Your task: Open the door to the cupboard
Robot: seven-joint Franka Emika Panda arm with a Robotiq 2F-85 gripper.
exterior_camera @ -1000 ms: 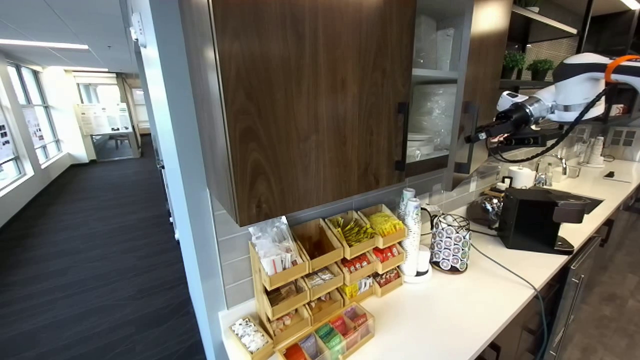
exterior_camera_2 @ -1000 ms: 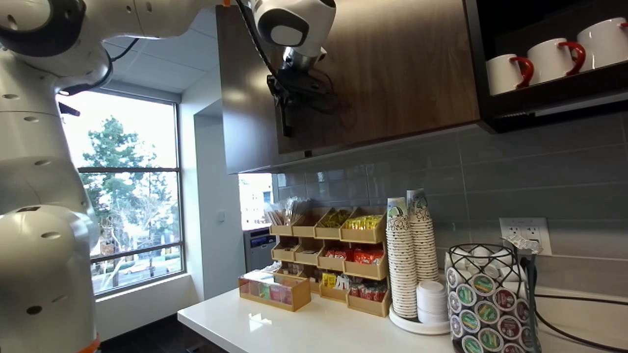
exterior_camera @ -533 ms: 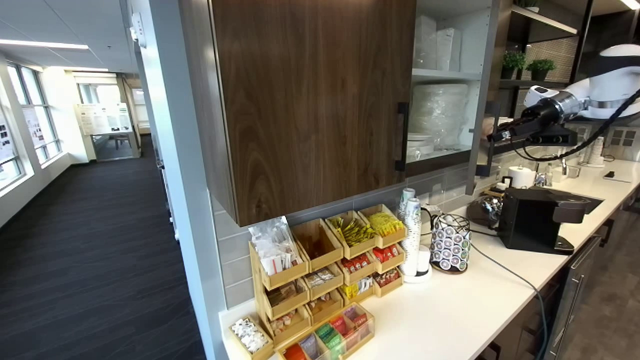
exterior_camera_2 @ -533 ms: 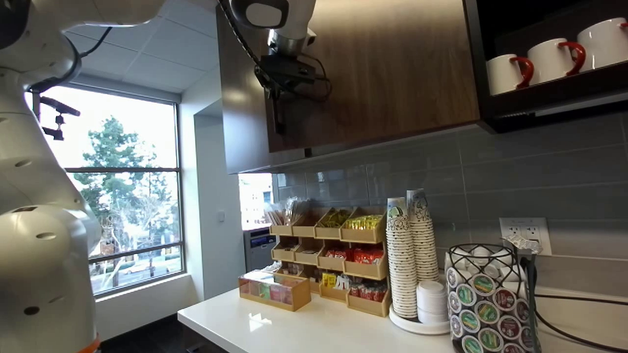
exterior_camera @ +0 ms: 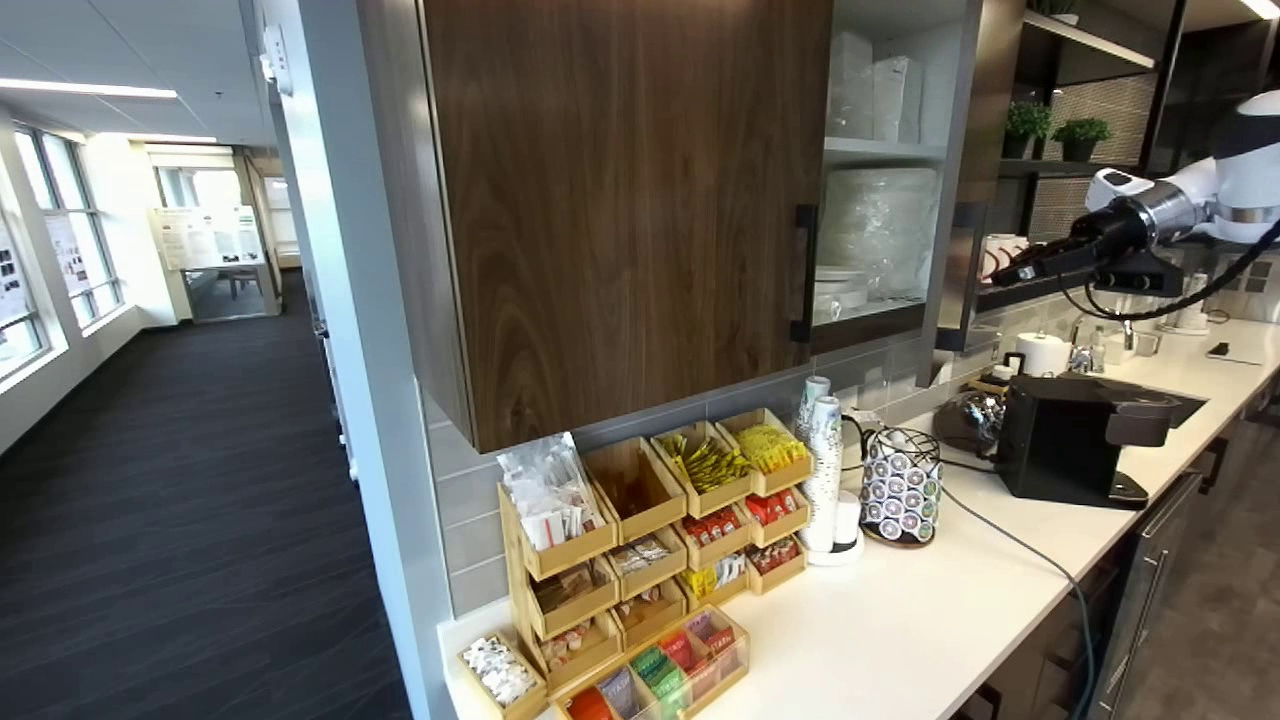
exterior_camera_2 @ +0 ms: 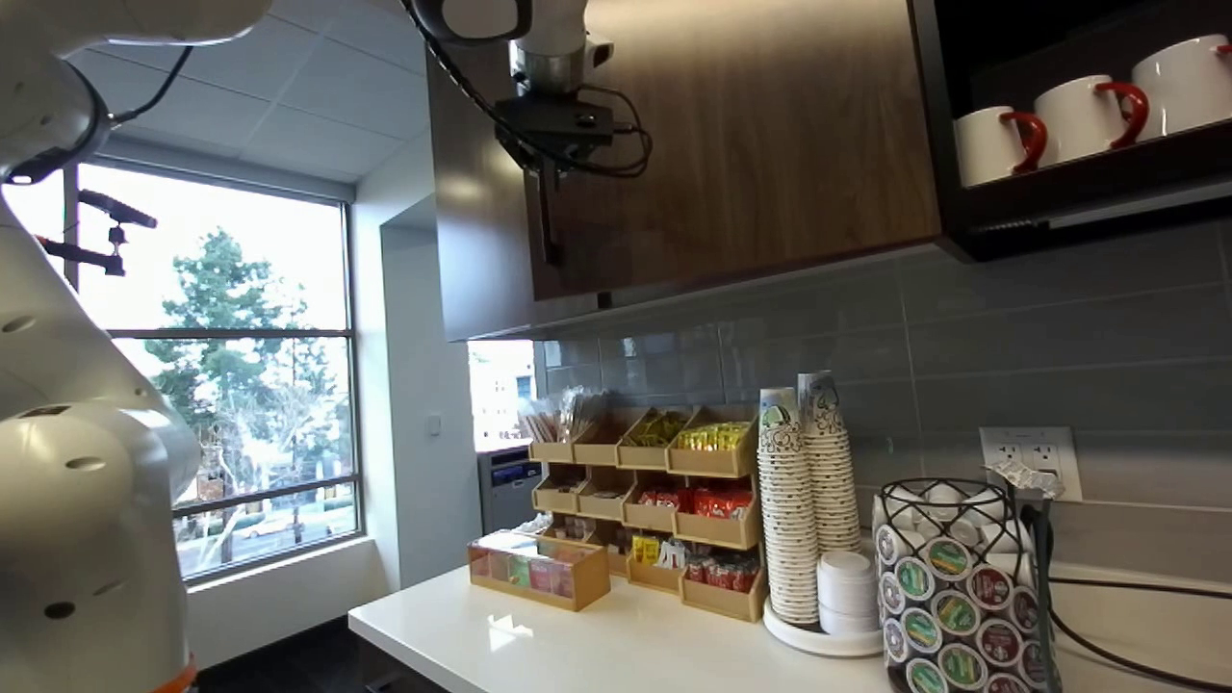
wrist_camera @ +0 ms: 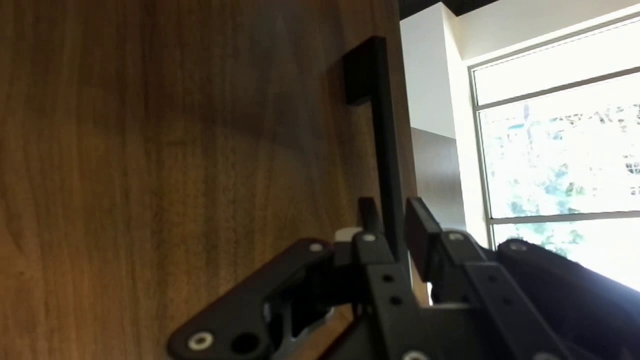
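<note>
On the cupboard [exterior_camera: 410, 200], the door [exterior_camera_2: 770, 164], one of two, stands ajar over the bench [exterior_camera_2: 664, 654]. The narrow hand [wrist_camera: 394, 209] is at the door's handle [wrist_camera: 385, 135], grip unclear. Near the bench's back edge: two cup stacks [exterior_camera_2: 791, 520], one pod basket [exterior_camera_2: 953, 611].

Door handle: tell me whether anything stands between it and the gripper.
Nothing visible does. In the wrist view the handle on the door shows straight ahead, unobstructed; no gap seems to separate it from the gripper.
</note>
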